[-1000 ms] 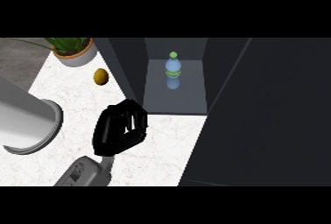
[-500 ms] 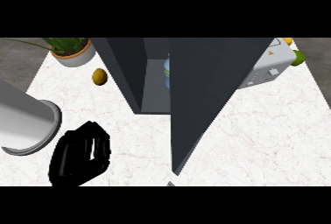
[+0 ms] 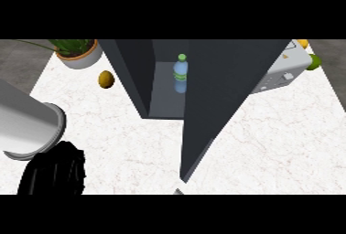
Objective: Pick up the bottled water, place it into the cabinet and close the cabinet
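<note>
Bottled water (image 3: 180, 74) stands upright inside the cabinet (image 3: 223, 87), up and to the right of the left robot hand (image 3: 55, 173), well apart from it. The left robot hand shows at the lower left over the bench (image 3: 121, 137), fingers curled together and holding nothing. Above it is a white cylindrical container (image 3: 27, 125). Farther up, a potted plant (image 3: 76, 51) and a small yellow-brown fruit (image 3: 106, 78) sit on the bench. Right of the robot hand, the cabinet door (image 3: 216, 114) stands partly open. Beyond the cabinet, a light grey appliance (image 3: 283, 73) sits with a green fruit (image 3: 313, 62) beside it.
</note>
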{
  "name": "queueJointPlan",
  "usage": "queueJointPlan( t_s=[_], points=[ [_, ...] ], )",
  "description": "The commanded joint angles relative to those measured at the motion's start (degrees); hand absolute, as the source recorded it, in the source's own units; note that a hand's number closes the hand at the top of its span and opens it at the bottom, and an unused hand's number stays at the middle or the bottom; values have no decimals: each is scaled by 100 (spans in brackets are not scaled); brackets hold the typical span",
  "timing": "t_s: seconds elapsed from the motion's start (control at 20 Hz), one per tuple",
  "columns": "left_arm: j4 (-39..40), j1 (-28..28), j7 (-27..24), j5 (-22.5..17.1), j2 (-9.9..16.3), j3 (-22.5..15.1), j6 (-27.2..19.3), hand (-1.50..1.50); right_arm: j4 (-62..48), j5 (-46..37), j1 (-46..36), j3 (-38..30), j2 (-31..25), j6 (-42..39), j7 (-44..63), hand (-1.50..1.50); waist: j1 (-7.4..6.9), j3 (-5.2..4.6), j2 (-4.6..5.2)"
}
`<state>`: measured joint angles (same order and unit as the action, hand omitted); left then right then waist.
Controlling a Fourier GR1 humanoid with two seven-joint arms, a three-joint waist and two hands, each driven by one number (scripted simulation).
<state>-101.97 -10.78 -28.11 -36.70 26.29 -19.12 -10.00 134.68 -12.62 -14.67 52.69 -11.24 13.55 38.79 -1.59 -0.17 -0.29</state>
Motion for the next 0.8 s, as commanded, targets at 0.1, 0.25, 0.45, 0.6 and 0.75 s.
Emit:
queueJointPlan(
  t_s=[0.1, 0.25, 0.45, 0.6, 0.75],
  points=[
    [-162, 58, 257, -341, 284, 473, 202, 150, -1335, -218, -1309, -51, 1064, 689, -28, 150, -58, -3, 38],
    [-86, -428, -168, -256, 315, 417, 577, 150, -1546, -176, -1584, -484, 1061, 833, 87, 150, -136, -6, 44],
    [59, -639, -331, -364, 512, 662, 962, 150, -1911, 137, -1828, -822, 1066, 1256, 201, 150, -195, -10, 59],
    [-153, -591, -83, -526, 621, 870, 921, 150, -2731, 994, -2456, -1547, 1095, 1374, -182, 150, -145, 11, 77],
    [-75, -938, -401, -250, 445, 691, 1022, 150, -3388, 1930, -2609, -2259, 1110, 736, -550, 150, -76, 16, 78]
  ],
)
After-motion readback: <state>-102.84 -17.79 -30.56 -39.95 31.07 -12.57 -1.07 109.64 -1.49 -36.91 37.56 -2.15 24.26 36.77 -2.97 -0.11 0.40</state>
